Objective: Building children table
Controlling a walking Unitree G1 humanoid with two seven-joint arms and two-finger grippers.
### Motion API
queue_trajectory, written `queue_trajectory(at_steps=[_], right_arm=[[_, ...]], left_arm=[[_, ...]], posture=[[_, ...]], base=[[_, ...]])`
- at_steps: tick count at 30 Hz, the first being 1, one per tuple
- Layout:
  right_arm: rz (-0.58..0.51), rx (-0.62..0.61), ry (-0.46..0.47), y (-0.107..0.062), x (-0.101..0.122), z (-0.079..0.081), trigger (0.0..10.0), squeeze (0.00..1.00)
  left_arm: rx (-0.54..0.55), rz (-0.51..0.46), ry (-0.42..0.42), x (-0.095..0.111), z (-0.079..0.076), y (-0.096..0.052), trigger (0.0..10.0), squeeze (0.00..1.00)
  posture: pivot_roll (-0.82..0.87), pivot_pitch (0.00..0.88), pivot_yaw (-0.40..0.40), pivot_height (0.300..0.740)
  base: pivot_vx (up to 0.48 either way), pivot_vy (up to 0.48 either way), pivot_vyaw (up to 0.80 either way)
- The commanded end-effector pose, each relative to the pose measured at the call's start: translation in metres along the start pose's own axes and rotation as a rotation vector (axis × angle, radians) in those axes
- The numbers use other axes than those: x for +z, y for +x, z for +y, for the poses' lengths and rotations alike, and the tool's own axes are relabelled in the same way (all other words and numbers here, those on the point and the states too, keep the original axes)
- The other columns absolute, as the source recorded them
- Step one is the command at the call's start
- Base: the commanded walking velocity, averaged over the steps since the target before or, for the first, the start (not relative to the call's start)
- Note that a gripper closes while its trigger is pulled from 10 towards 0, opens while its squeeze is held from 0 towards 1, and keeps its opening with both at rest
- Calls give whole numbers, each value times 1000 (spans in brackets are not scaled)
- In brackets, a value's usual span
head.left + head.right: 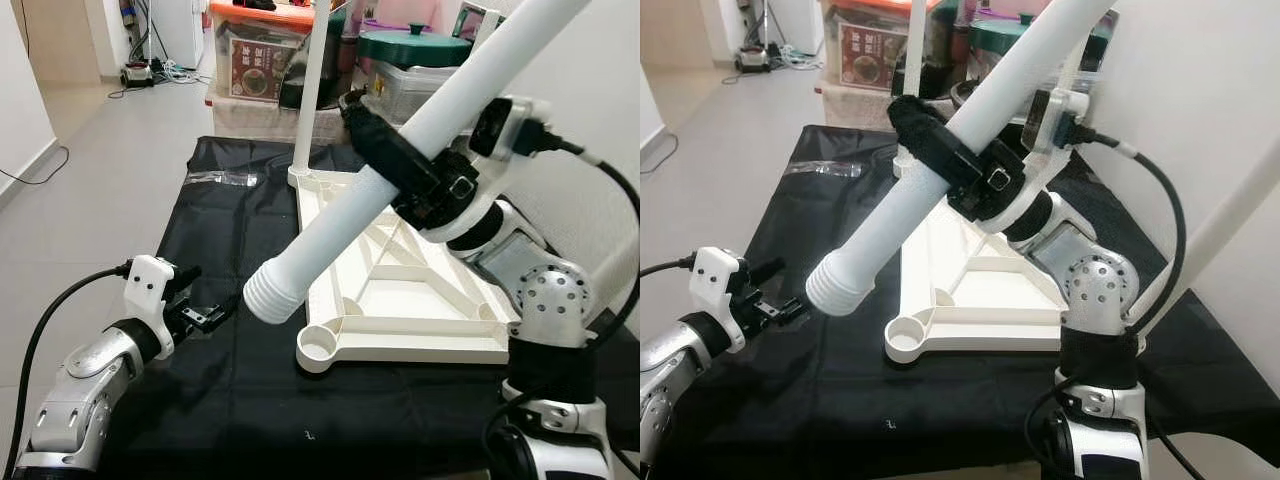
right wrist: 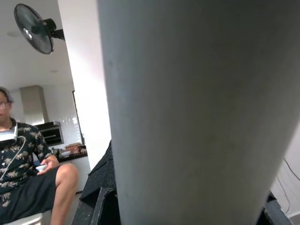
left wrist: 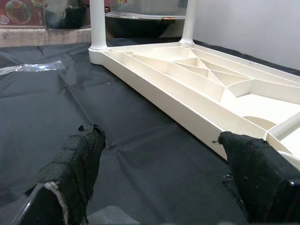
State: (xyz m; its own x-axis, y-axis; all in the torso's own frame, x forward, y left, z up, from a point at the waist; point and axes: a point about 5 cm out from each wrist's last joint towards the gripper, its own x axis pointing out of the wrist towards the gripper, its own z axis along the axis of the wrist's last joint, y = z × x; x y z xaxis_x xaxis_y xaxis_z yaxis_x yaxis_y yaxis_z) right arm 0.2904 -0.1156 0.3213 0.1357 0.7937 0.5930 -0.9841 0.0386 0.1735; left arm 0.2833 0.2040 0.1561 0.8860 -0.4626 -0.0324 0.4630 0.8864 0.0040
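Black cloth (image 1: 230, 260) covers your work surface. Nearest, left gripper (image 1: 205, 316) hangs open and empty. Right gripper (image 1: 400, 165) is clamped around a white table leg (image 1: 340, 225), its ribbed end above the upturned tabletop (image 1: 400, 300)'s empty near socket (image 1: 320, 345). Farther back, two legs (image 1: 308, 100) already stand; seating this one remains.

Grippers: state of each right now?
Left gripper: open, empty, low over the black cloth beside the table top.
Right gripper: closed on the white table leg, held tilted above the table top.
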Motion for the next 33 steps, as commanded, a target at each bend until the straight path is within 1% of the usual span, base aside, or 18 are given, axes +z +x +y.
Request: queue_trajectory(at_steps=[1, 4, 6, 7, 10, 11, 12, 14, 15, 16, 17, 18, 20, 25, 27, 28, 29, 33], right_arm=[[1, 17, -16, 0, 4, 5, 0, 0], [1, 21, -16, 0, 3, 5, 0, 0], [21, 17, -25, 1, 2, 5, 0, 0], [47, -26, -46, 2, -2, 2, 0, 0], [66, -59, -62, 2, -4, -1, 0, 0], [156, -331, -132, 3, -14, -28, 0, 0], [168, -494, -135, -1, -17, -46, 0, 0], [168, -494, -135, -1, -17, -46, 0, 0], [165, -693, -124, -8, -18, -66, 0, 0], [165, -693, -124, -8, -18, -66, 0, 0], [140, -785, -112, -13, -17, -74, 0, 0], [140, -785, -112, -13, -17, -74, 0, 0], [112, -861, -97, -17, -16, -79, 0, 0], [109, -878, -96, -18, -16, -80, 0, 0], [112, -918, -104, -19, -17, -82, 0, 0], [112, -918, -104, -19, -17, -82, 0, 0], [111, -950, -106, -20, -18, -85, 0, 0], [111, -973, -102, -20, -19, -86, 0, 0]], left_arm=[[-4, 3, -21, -4, 0, 0, 10000, 0], [-4, 2, -22, -4, 0, 0, 10000, 0], [-3, 1, -22, -4, 1, 0, 10000, 0], [-3, 1, -22, -4, 1, 0, 10000, 0], [-3, 1, -22, -4, 2, 0, 10000, 0], [-2, 1, -21, -3, 2, 0, 10000, 0], [-3, 1, -21, -3, 2, 0, 10000, 0], [-3, 1, -21, -3, 2, 0, 10000, 0], [-3, 1, -21, -3, 2, 0, 10000, 0], [-3, 1, -21, -3, 2, 0, 10000, 0], [-3, 1, -21, -3, 2, 0, 10000, 0], [-3, 1, -21, -3, 2, 0, 10000, 0], [-3, 0, -22, -3, 2, 0, 10000, 0], [-3, -1, -23, -3, 2, 0, 10000, 0], [-5, -1, -25, -3, 2, 0, 10000, 0], [-5, -1, -25, -3, 2, 0, 10000, 0], [-6, -2, -26, -3, 2, 0, 10000, 0], [-6, -4, -27, -3, 2, 0, 10000, 0]], posture=[[124, 0, -149, 740], [126, 0, -150, 740], [129, 0, -152, 740], [128, 0, -150, 740], [128, 0, -150, 740], [125, 0, -147, 740], [127, 0, -148, 740], [127, 0, -148, 740], [130, 0, -150, 740], [130, 0, -150, 740], [130, 0, -150, 740], [130, 0, -150, 740], [130, 0, -149, 740], [130, 0, -147, 740], [130, 0, -147, 740], [130, 0, -147, 740], [130, 0, -147, 740], [128, 0, -148, 740]], base=[[0, 0, 0], [0, 0, 0], [0, 0, 0], [0, 0, 0], [0, 0, 0], [0, 0, 0], [0, 0, 0], [0, 0, 0], [0, 0, 0], [0, 0, 0], [0, 0, 0], [0, 0, 0], [0, 0, 0], [0, 0, 0], [0, 0, 0], [0, 0, 0], [0, 0, 0], [0, 0, 0]])
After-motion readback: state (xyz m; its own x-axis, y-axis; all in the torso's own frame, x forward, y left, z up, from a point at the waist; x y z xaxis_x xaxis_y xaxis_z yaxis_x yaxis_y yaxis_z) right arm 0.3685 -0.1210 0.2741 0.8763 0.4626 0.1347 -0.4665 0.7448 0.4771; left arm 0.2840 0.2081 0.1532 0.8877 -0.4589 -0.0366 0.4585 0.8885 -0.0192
